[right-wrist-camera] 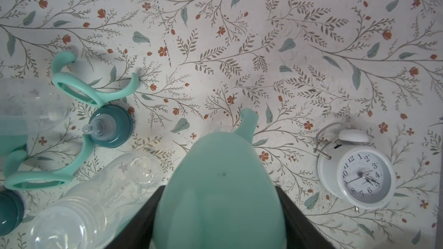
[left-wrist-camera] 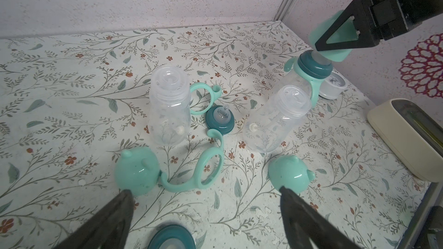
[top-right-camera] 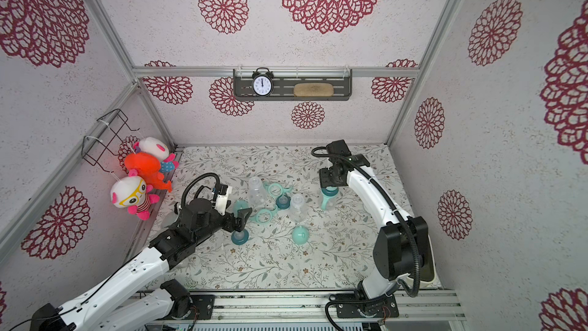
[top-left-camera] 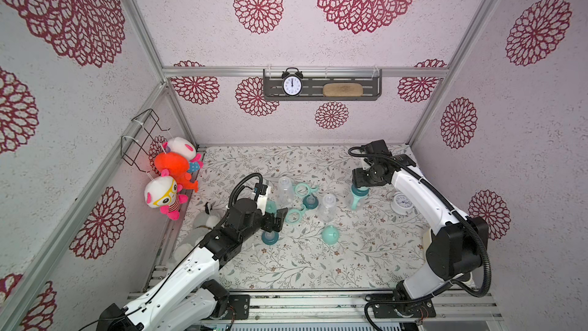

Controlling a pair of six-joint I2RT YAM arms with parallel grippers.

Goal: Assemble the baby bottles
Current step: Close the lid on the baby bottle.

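My right gripper [top-left-camera: 359, 186] is shut on a mint eared dome cap [right-wrist-camera: 220, 200], tilted just over the nipple of an upright baby bottle [left-wrist-camera: 299, 80] that wears a mint handle ring and a dark teal collar [left-wrist-camera: 314, 68]. Two bare clear bottles [top-left-camera: 285, 191] [top-left-camera: 328, 206] stand mid-mat. Between them lie two handle rings [top-left-camera: 304, 190] [top-left-camera: 294, 215] and a teal nipple collar [top-left-camera: 309, 201]. My left gripper [left-wrist-camera: 205, 190] hangs open and empty above a second collar [top-left-camera: 270, 237], with a loose cap [left-wrist-camera: 136, 172] by one fingertip and another cap [left-wrist-camera: 288, 174] by the other.
A small white alarm clock [top-left-camera: 401, 202] lies right of the collared bottle. A cream box [left-wrist-camera: 407, 135] sits at the mat's right edge. Plush toys [top-left-camera: 171, 179] hang on the left wall; a shelf [top-left-camera: 350, 97] with a black clock hangs on the back wall.
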